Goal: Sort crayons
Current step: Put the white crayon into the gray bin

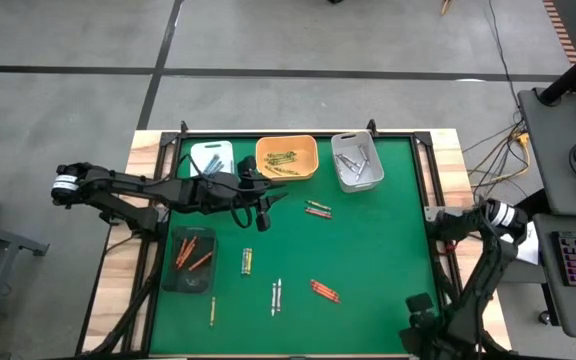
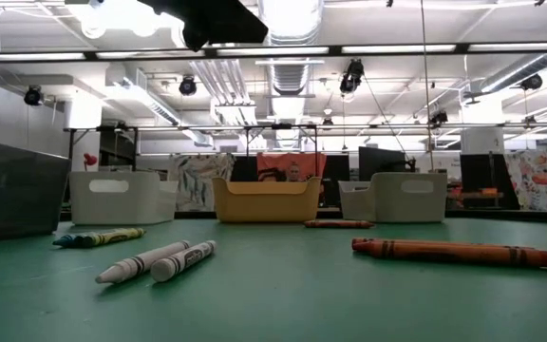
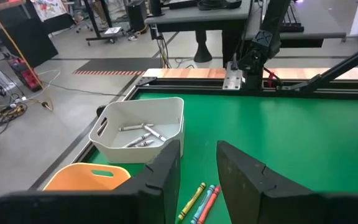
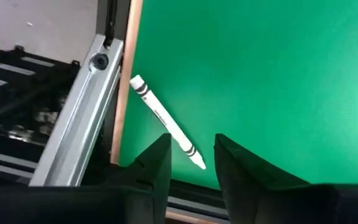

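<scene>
on green felt, slim waxy crayons (image 1: 324,291).

The green surface (image 1: 368,250) carries four trays: white (image 1: 211,157), orange (image 1: 287,157) and grey (image 1: 357,161) toward twelve o'clock, a dark one (image 1: 190,259) at nine. Loose crayons (image 1: 324,291) lie scattered from centre toward six.

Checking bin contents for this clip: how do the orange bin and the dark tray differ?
The orange bin sits at the table's far edge and holds yellow-olive crayons; the dark tray sits near the left edge and holds red-orange crayons. The bin looks about as deep as the tray. Both are open-topped and hold one colour.
</scene>
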Robot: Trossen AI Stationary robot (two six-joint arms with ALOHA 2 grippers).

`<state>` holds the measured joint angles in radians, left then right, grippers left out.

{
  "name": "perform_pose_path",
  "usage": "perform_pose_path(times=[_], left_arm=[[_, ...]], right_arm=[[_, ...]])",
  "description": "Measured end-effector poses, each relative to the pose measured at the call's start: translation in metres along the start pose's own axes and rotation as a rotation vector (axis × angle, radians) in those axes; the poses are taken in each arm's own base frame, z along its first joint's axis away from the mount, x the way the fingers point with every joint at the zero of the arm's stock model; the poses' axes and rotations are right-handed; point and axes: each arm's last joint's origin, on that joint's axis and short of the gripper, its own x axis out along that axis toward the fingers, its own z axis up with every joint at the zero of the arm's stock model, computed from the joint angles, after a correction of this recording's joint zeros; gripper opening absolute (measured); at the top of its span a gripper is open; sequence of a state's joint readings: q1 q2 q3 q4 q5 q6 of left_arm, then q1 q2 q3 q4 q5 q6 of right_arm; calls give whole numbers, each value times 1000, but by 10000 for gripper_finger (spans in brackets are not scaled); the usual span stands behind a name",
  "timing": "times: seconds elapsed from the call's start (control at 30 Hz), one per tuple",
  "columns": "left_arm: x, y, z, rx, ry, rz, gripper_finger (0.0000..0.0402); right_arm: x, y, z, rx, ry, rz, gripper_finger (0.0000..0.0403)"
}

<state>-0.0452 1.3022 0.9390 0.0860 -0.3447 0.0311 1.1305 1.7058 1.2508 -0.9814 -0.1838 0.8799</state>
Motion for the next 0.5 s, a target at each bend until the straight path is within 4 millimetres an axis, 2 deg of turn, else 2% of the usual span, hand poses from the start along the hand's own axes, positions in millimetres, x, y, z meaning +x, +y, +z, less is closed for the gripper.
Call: perform_pose_path(times=[0.27, 0.5], left_arm=[[0, 0, 1, 3, -10, 0, 87], [0, 0, 1, 4, -12, 0, 87]], right_arm=[[7, 11, -1, -33, 17, -19, 168], [14, 12, -4, -53, 32, -37, 184]])
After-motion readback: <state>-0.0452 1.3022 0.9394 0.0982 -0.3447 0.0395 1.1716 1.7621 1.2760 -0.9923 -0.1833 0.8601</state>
